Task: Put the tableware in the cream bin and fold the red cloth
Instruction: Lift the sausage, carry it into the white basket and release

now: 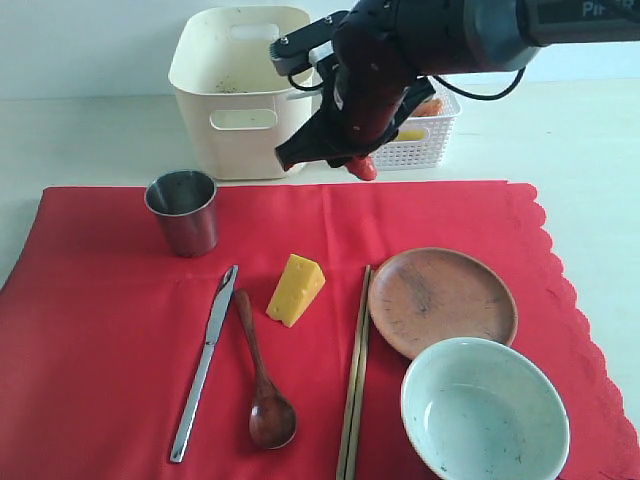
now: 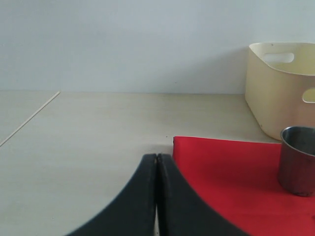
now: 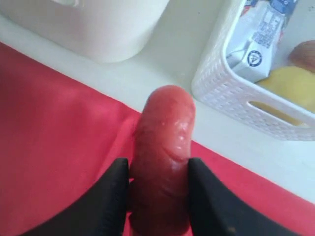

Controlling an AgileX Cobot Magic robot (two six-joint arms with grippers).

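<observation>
The red cloth (image 1: pixel 100 330) lies flat on the table. On it are a steel cup (image 1: pixel 183 211), a knife (image 1: pixel 205 362), a dark wooden spoon (image 1: pixel 262 375), chopsticks (image 1: pixel 355 375), a brown plate (image 1: pixel 442 301) and a pale green bowl (image 1: pixel 484 412). Behind the cloth stands the cream bin (image 1: pixel 243 90). My right gripper (image 3: pixel 158 169) is shut on a red sausage (image 3: pixel 165 147), held above the cloth's far edge between the bin and the basket. My left gripper (image 2: pixel 156 157) is shut and empty, raised beside the cloth's far left corner (image 2: pixel 226 172), out of the exterior view.
A wedge of cheese (image 1: pixel 296 289) sits on the cloth between spoon and chopsticks. The white lattice basket (image 3: pixel 231 93), to the right of the bin, holds a milk carton (image 3: pixel 256 42) and a lemon (image 3: pixel 293 86). The right arm (image 1: pixel 440 40) reaches in over the basket.
</observation>
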